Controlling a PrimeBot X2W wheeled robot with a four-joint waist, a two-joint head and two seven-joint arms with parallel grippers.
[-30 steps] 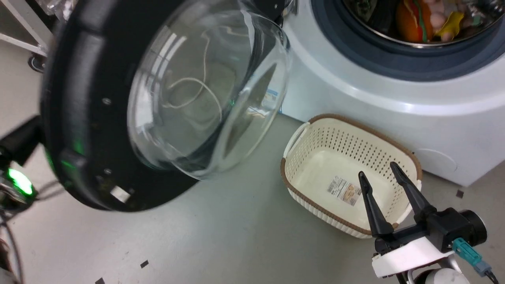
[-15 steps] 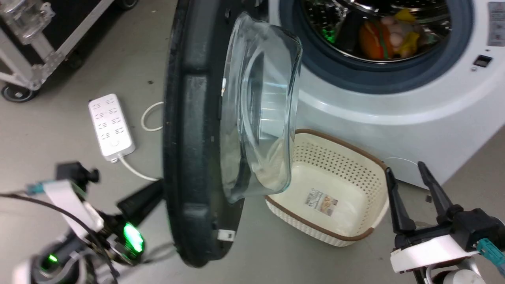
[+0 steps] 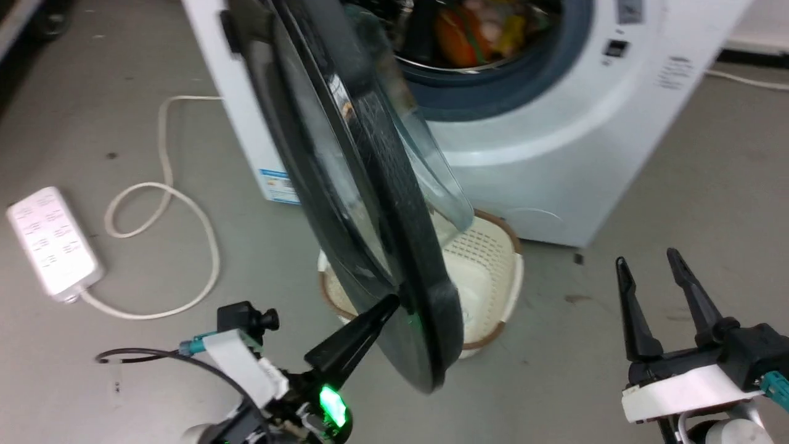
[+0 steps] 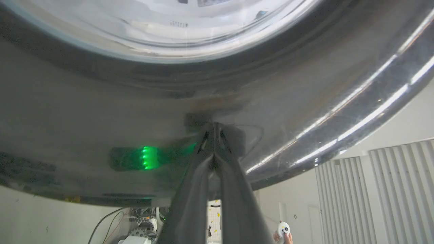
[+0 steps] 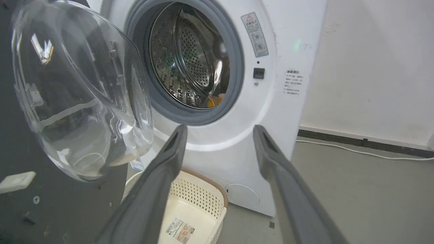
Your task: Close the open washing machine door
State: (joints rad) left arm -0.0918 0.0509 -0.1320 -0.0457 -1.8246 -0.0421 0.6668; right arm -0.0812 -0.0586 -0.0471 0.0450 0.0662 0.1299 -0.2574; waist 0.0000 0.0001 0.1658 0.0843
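Note:
The washing machine door point(image 3: 394, 185) stands half open and nearly edge-on, its black rim toward me and the glass bowl point(image 5: 78, 101) facing the port. The white washing machine point(image 3: 555, 142) sits behind it, with coloured items in the steel drum point(image 5: 190, 57). My left gripper point(image 3: 390, 302) is shut, and its tips point(image 4: 213, 126) press on the glossy outer face of the door point(image 4: 101, 101) near the lower rim. At the lower right, my right gripper point(image 3: 646, 256) is open and holds nothing. It is apart from the door and points at the machine's front point(image 5: 271, 101).
A cream perforated basket point(image 3: 487, 246) lies on the floor under the door, in front of the machine. A white power strip point(image 3: 52, 240) and its looped cable point(image 3: 185, 203) lie on the floor to the left. A person's hand with a white controller point(image 4: 283, 234) shows beyond the door.
The head camera has shifted. The door has swung toward the machine, from showing its glass bowl side to nearly edge-on. My left gripper now presses its outer face.

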